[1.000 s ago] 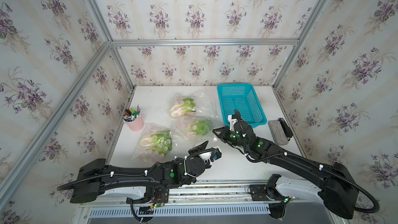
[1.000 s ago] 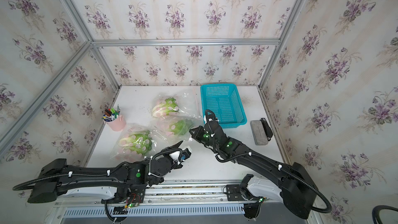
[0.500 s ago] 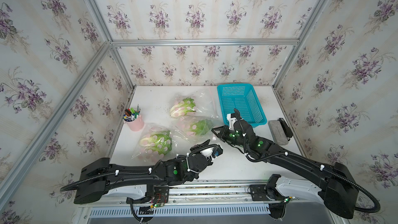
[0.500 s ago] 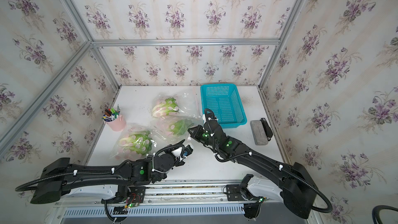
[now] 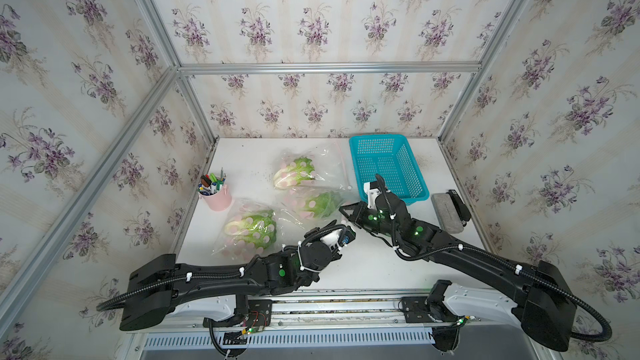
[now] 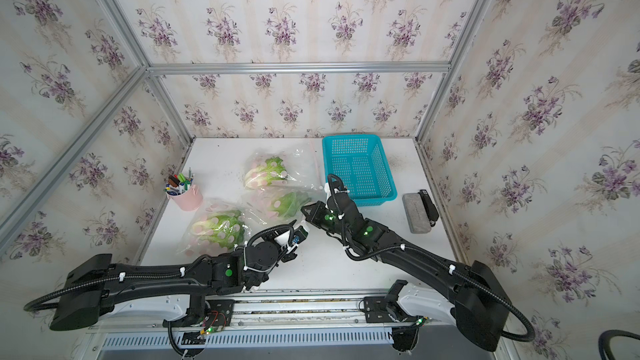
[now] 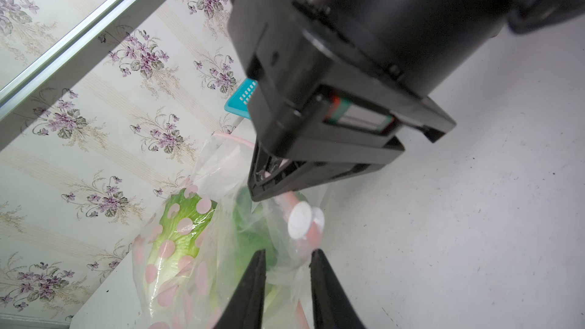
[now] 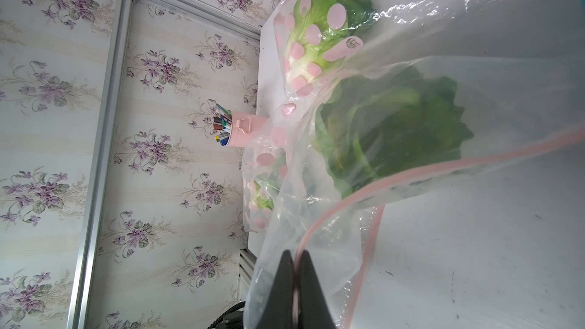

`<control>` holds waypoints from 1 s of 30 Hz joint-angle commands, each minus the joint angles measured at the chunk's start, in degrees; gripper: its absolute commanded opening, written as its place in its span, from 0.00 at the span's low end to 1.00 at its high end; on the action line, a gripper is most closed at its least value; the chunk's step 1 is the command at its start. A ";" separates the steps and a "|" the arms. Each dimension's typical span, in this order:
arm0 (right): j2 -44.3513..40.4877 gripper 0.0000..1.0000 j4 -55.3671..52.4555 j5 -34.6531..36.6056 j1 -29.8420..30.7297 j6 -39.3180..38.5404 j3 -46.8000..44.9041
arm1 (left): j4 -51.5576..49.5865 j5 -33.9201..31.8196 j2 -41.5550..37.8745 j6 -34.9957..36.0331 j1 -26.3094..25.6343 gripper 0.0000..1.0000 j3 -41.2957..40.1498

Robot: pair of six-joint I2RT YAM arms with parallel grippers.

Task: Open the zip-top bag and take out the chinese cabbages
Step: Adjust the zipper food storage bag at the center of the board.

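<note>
My right tool (image 8: 296, 257) pinches the pink-zippered clear plastic bag (image 8: 506, 96) by its rim, just beside the teal mesh basket (image 5: 417, 197). The left tool (image 7: 288, 253) stands apart, astride that rim. A leafy green chinese cabbage (image 8: 395, 128) lies inside.

Table (image 5: 381, 264) with bags (image 5: 325, 162), basket (image 5: 377, 138), cup (image 5: 219, 198)

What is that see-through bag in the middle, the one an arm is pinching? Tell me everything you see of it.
The middle zip-top bag is clear crinkly plastic with pink dots, a pink zip strip and a white slider. It lies on the white table with one green chinese cabbage inside. The right gripper pinches its zip edge; the left gripper, jaws open, straddles its film.
</note>
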 commanded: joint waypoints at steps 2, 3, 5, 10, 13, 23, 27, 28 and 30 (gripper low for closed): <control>0.07 0.00 0.82 -0.02 0.04 -0.24 0.18 | 2.22 0.66 -0.43 -0.22 0.58 0.26 -0.05; 0.09 0.00 0.83 -0.02 0.17 -0.20 0.26 | 2.29 0.84 -0.34 -0.22 0.63 0.25 0.04; 0.17 0.00 0.83 -0.17 0.18 -0.30 0.30 | 2.13 1.12 -0.04 -0.27 0.78 0.24 0.14; 0.70 0.00 0.68 -0.66 0.18 -0.60 0.62 | 1.66 1.92 1.17 -0.34 1.04 0.14 0.73; 0.47 0.00 1.57 -0.81 0.24 -0.68 0.21 | -0.42 3.93 1.76 -0.29 1.22 0.00 1.51; -9.33 0.50 -9.30 -4.35 -4.74 -23.04 -1.97 | -10.94 20.46 -7.13 -6.28 9.56 0.00 0.58; -16.19 0.50 -15.63 -2.74 -10.21 -36.38 -3.36 | -14.86 31.28 -9.85 -7.65 14.68 0.00 0.63; -18.35 0.50 -15.13 -2.04 -10.32 -40.94 -4.46 | -15.86 33.32 -9.92 -7.53 15.43 0.00 0.99; -23.24 0.48 -11.56 -1.78 -10.37 -48.98 -7.92 | -17.40 36.56 -9.62 -7.16 16.79 0.00 1.70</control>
